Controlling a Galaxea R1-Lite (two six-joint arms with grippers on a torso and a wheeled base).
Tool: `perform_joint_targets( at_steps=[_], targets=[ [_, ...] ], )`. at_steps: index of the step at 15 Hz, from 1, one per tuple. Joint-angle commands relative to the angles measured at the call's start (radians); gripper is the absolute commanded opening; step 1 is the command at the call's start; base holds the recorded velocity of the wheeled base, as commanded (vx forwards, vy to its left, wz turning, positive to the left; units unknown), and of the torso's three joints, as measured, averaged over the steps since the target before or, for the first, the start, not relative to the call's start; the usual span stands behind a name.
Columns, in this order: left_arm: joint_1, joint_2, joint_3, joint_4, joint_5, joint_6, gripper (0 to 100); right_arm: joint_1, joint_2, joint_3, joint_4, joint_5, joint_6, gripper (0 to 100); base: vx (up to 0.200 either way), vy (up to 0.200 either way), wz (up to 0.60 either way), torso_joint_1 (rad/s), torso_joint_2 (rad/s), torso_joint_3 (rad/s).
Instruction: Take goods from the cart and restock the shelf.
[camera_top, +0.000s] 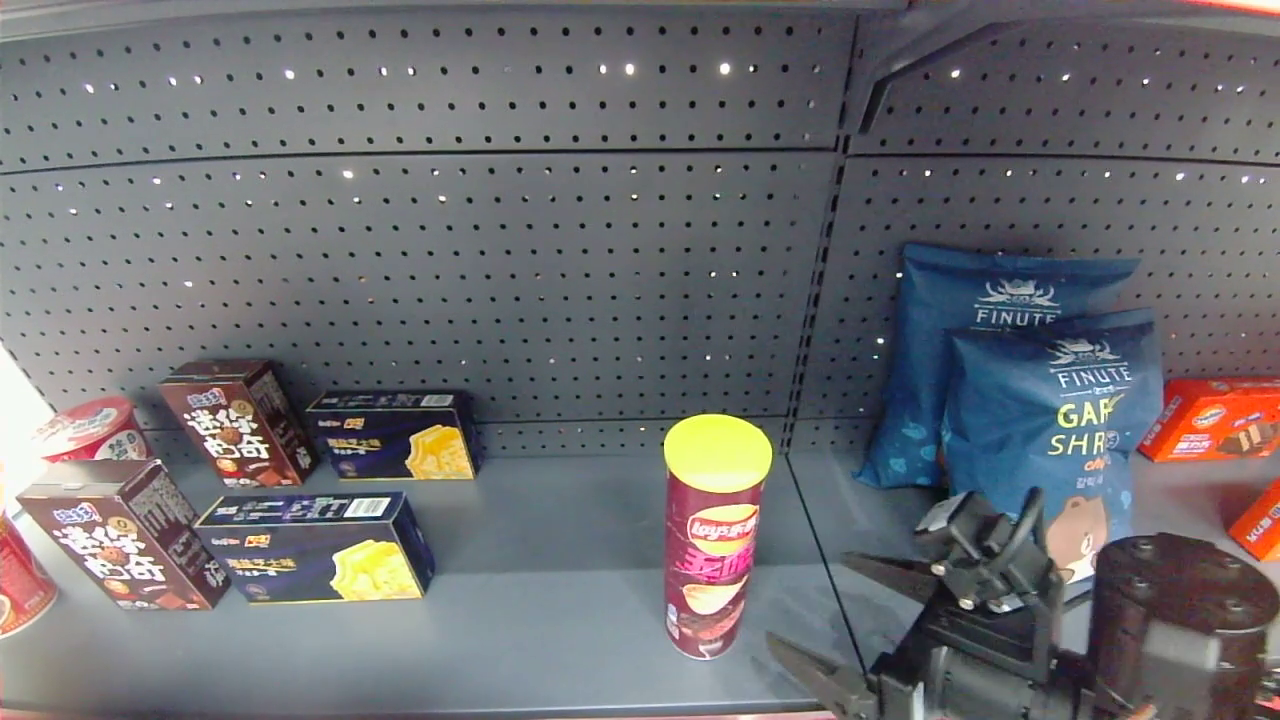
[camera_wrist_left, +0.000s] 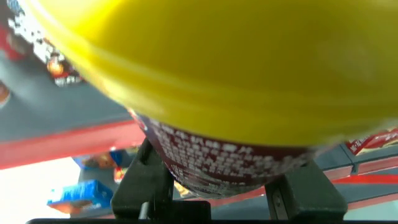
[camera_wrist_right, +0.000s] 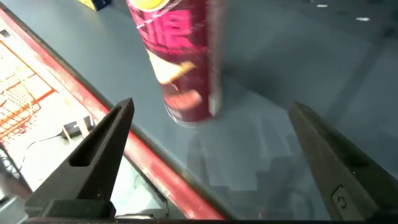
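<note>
A cylindrical maroon can (camera_top: 716, 540) with a smooth yellow lid is being kept upright on the flat grey shelf (camera_top: 560, 620), centre frame. At lower right, the right gripper (camera_top: 808, 600) is being held wide open, its tapered fingers apart. A second can (camera_wrist_left: 217, 68) is being clamped by the left gripper (camera_wrist_left: 222, 185).

Matte black, taper-fingered right pincer (camera_top: 808, 600)

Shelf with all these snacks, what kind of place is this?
Probably a shop: a metal shelf with a pegboard back holds a chips can, blue snack bags and rows of snack boxes.
</note>
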Motion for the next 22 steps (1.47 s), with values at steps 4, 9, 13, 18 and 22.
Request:
perform_joint_targets(
  at_steps=[4, 9, 13, 18, 22],
  targets=[
    [-0.001, 0.262, -0.341, 0.093, -0.265, 0.019, 0, 0.069, -0.552, -0.115, 0.758, -0.082, 0.005, 100, 0.000, 0.000, 0.00, 0.000, 0.00, 0.000],
    [-0.130, 0.652, -0.457, -0.037, -0.412, 0.096, 0, 0.083, -0.554, -0.109, 0.741, -0.092, 0.049, 100, 0.000, 0.000, 0.00, 0.000, 0.00, 0.000],
    [-0.219, 1.011, -0.505, -0.282, -0.406, 0.097, 0, 0.083, -0.555, -0.102, 0.741, -0.095, 0.113, 100, 0.000, 0.000, 0.00, 0.000, 0.00, 0.000],
    [-0.309, 1.335, -0.654, -0.436, -0.395, 0.107, 0, 0.081, -0.549, -0.106, 0.742, -0.092, 0.121, 100, 0.000, 0.000, 0.00, 0.000, 0.00, 0.000],
    [-0.418, 1.548, -0.835, -0.431, -0.366, 0.108, 0, 0.080, -0.552, -0.097, 0.742, -0.092, 0.143, 100, 0.000, 0.000, 0.00, 0.000, 0.00, 0.000]
  ],
)
